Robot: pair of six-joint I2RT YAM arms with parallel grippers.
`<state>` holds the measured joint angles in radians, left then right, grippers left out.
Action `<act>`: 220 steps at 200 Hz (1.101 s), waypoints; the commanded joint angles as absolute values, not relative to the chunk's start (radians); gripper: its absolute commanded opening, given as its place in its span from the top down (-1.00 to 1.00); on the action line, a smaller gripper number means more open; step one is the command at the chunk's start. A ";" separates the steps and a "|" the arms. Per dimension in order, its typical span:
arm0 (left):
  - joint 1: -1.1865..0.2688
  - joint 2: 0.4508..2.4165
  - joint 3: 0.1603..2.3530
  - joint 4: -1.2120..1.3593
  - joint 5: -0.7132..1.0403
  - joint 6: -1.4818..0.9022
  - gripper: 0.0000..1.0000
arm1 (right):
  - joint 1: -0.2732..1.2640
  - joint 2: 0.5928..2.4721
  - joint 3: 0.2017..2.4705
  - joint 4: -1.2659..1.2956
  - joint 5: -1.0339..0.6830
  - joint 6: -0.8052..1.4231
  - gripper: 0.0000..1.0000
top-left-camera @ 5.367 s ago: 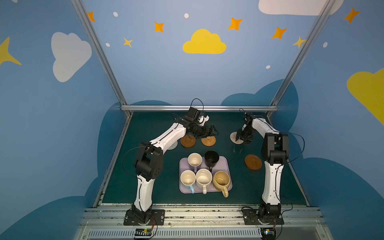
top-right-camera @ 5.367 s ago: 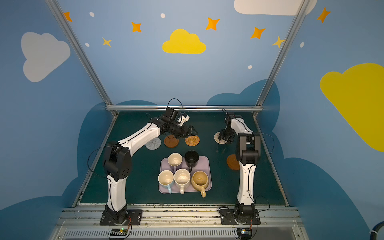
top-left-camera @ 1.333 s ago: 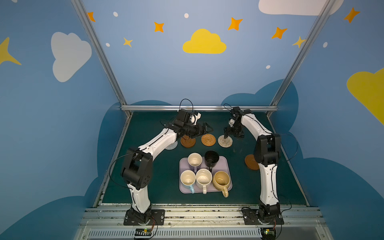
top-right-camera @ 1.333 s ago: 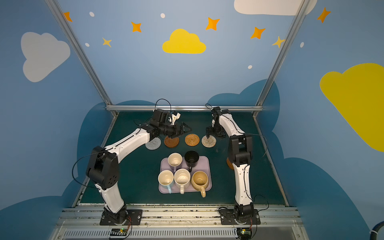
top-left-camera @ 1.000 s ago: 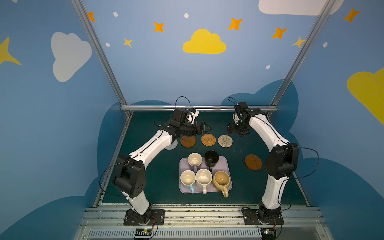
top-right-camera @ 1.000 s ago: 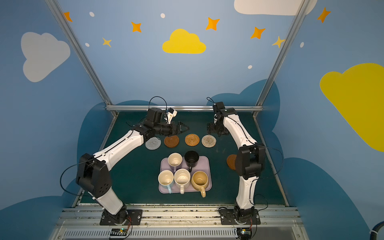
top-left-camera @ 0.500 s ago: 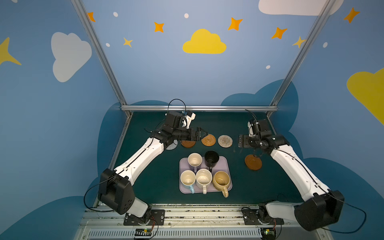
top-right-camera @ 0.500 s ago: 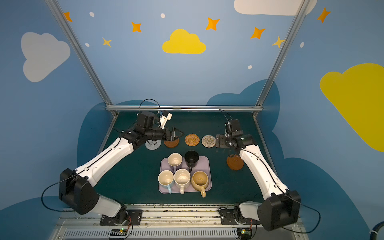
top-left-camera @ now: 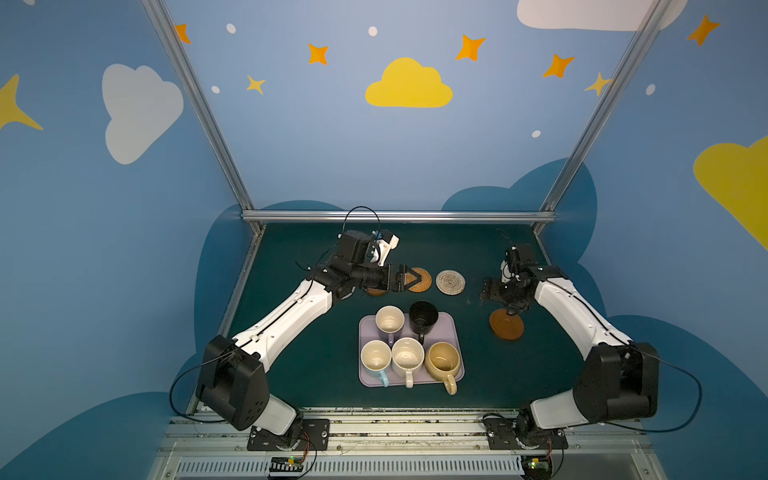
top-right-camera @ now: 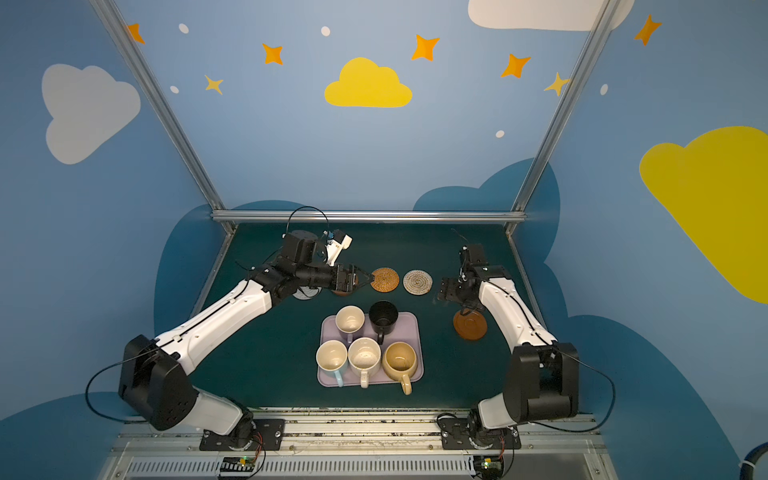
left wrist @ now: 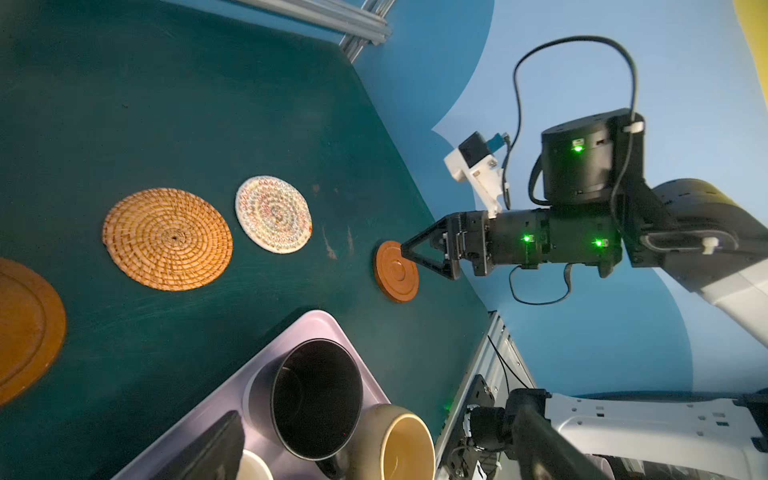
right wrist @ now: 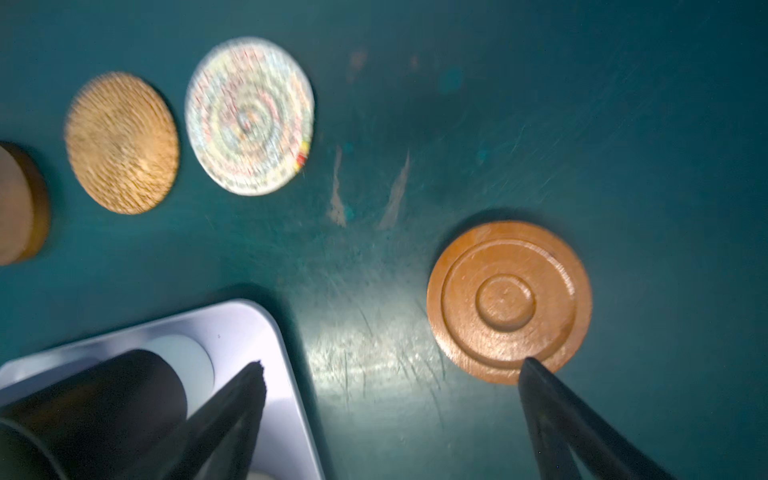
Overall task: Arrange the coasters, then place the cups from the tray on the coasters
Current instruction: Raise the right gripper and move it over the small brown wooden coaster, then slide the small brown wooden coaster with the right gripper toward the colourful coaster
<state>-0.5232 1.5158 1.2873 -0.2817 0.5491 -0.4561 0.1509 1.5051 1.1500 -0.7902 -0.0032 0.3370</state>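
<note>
Three coasters lie in a row at the back: a brown wooden one (top-left-camera: 376,291) half under my left gripper, an orange woven one (top-left-camera: 422,280) and a cream woven one (top-left-camera: 450,282). A grey woven coaster (top-right-camera: 305,295) peeks out from under the left arm. Another brown wooden coaster (top-left-camera: 506,325) lies to the right of the tray (top-left-camera: 451,328). Five cups stand on the tray: lilac (top-left-camera: 390,322), black (top-left-camera: 423,318), light blue (top-left-camera: 376,358), speckled cream (top-left-camera: 407,357) and mustard (top-left-camera: 444,359). My left gripper (top-left-camera: 405,280) is open and empty. My right gripper (right wrist: 390,370) is open, with one fingertip (right wrist: 530,368) over that coaster's (right wrist: 509,301) edge.
The lilac tray's corner (right wrist: 249,332) and the black cup (right wrist: 91,399) sit close beside the right gripper. The aluminium rail (top-left-camera: 399,216) bounds the green mat at the back, and blue walls close both sides.
My right gripper has left the cream woven coaster and swung forward and right to the wooden coaster beside the tray. The left arm has drawn back a little to the left.
</note>
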 commanded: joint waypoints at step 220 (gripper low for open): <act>-0.647 1.645 1.371 -0.350 0.484 -0.350 -0.99 | 0.105 1.824 1.157 -0.814 0.099 0.398 -0.12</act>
